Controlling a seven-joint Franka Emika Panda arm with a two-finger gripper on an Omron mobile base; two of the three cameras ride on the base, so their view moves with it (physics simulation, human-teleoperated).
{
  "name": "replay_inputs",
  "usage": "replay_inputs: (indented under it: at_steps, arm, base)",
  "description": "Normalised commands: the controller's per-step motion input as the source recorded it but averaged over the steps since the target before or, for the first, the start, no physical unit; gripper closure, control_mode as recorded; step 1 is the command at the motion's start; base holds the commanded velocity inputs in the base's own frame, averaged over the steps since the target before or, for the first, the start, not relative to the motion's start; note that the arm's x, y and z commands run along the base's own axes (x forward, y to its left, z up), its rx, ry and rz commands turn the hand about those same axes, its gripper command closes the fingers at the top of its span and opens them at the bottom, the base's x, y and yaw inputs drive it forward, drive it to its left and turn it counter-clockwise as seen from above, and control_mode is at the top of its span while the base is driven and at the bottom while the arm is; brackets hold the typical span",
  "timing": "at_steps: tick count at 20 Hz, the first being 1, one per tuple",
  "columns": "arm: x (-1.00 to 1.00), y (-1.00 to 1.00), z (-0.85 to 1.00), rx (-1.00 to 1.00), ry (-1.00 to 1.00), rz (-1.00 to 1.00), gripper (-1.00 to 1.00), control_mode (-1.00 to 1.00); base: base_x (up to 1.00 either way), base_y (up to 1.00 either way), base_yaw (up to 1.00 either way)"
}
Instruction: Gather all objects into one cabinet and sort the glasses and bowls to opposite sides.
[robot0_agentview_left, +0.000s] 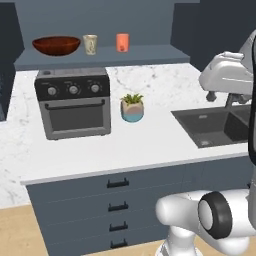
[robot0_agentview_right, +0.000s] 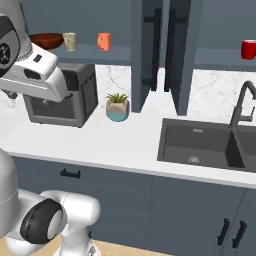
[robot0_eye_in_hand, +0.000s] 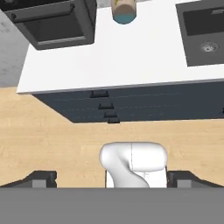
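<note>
- Jaws wide apart, nothing between them; gripper looks down from above the floor in front of the counter, fingertips dark at the bottom corners of the hand view.
- Far left on the open cabinet shelf: wide reddish-brown bowl, upright.
- Just right of the bowl, apart from it: beige cup.
- Further right on the same shelf: coral-orange cup, clear gap to the beige one.
- Below that shelf on the white counter: dark toaster oven, three knobs, door shut.
- Right of the oven, near it but not touching: potted plant in teal-and-tan pot.
- Right base view: two slate-blue cabinet doors swung open edge-on toward the camera, black bar handles, standing between the left shelf and the right one.
- Black sink sunk in the counter, dark faucet behind it.
- Far right, on the other shelf above the sink: glossy red cup, well apart from the other three things.
- Drawers with short black handles below the counter.
</note>
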Motion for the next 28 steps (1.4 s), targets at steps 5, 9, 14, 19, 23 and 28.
replay_inputs:
  at_steps: [5, 9, 14, 19, 23, 28]
  arm:
    - [0.0, 0.0, 0.0, 0.0, 0.0, 0.0, -1.0, 1.0]
    - [0.0, 0.0, 0.0, 0.0, 0.0, 0.0, -1.0, 1.0]
    - [0.0, 0.0, 0.0, 0.0, 0.0, 0.0, -1.0, 1.0]
    - [0.0, 0.0, 0.0, 0.0, 0.0, 0.0, -1.0, 1.0]
    - [0.0, 0.0, 0.0, 0.0, 0.0, 0.0, -1.0, 1.0]
    - [0.0, 0.0, 0.0, 0.0, 0.0, 0.0, -1.0, 1.0]
  base:
    - [-0.08, -0.97, 0.0]
    - [-0.28, -0.72, 0.01]
    - [-0.25, -0.67, 0.02]
    - [-0.02, -0.85, 0.01]
    - [0.0, -0.76, 0.01]
    - [0.17, -0.16, 0.02]
